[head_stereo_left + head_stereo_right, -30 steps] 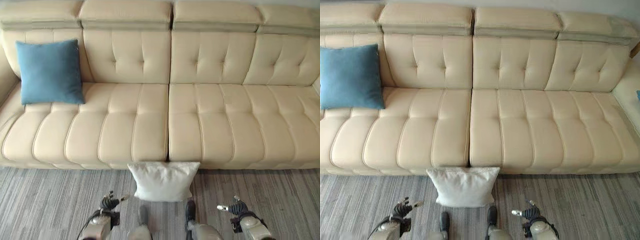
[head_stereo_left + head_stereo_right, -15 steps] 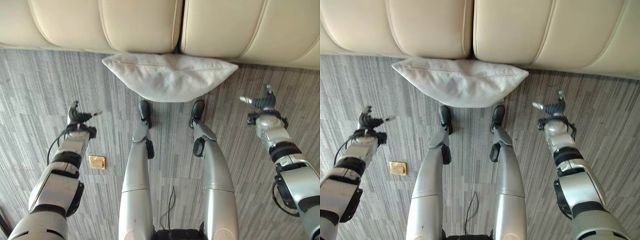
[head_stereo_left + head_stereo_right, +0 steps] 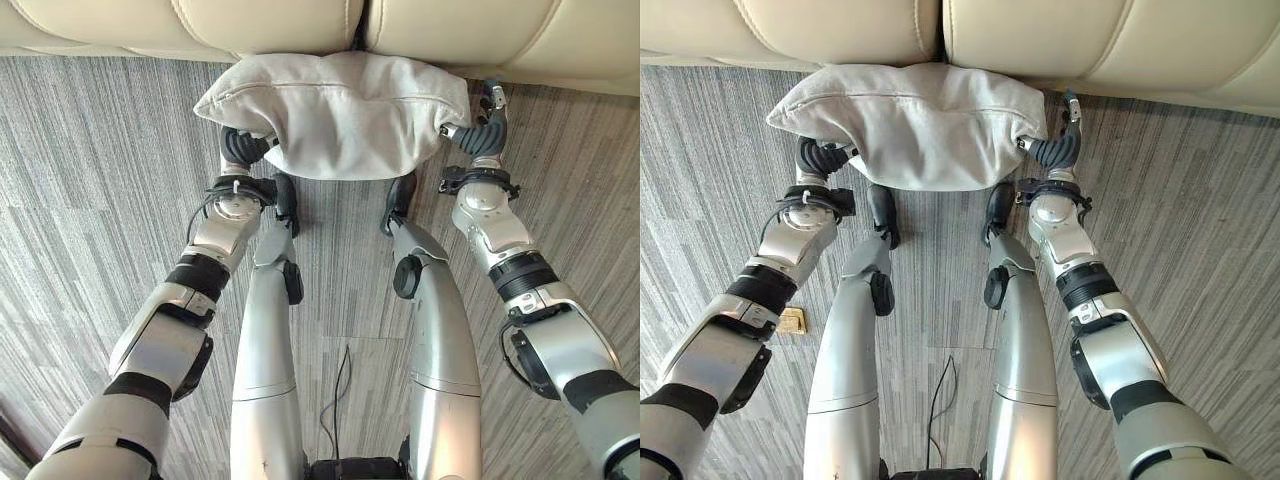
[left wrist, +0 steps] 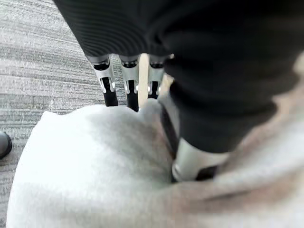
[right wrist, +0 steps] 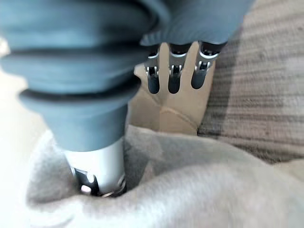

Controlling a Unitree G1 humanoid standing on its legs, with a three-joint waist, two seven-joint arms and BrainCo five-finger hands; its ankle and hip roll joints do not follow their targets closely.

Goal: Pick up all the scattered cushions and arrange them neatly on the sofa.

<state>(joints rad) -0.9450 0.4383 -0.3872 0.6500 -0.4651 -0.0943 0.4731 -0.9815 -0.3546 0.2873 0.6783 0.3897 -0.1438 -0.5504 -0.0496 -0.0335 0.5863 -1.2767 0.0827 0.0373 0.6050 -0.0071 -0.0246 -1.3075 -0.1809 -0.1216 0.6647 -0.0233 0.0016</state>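
Observation:
A white cushion (image 3: 335,115) lies on the grey carpet against the front of the beige sofa (image 3: 270,20), bunched up between my two hands. My left hand (image 3: 243,150) presses against its left end. In the left wrist view its fingers (image 4: 128,90) reach out straight past the cushion (image 4: 95,166) and the thumb sinks into the cloth. My right hand (image 3: 478,135) is at the cushion's right end, fingers (image 5: 173,78) straight, thumb pushed into the cushion (image 5: 190,190). Neither hand is curled round it.
The sofa's lower front edge (image 3: 1090,40) runs across the top, right behind the cushion. A small gold square (image 3: 790,320) lies on the carpet by my left forearm. Striped grey carpet (image 3: 80,200) stretches to both sides.
The view has tilted further down. Both hands have moved inward from the open floor to the cushion's two ends, and the cushion has bunched up between them.

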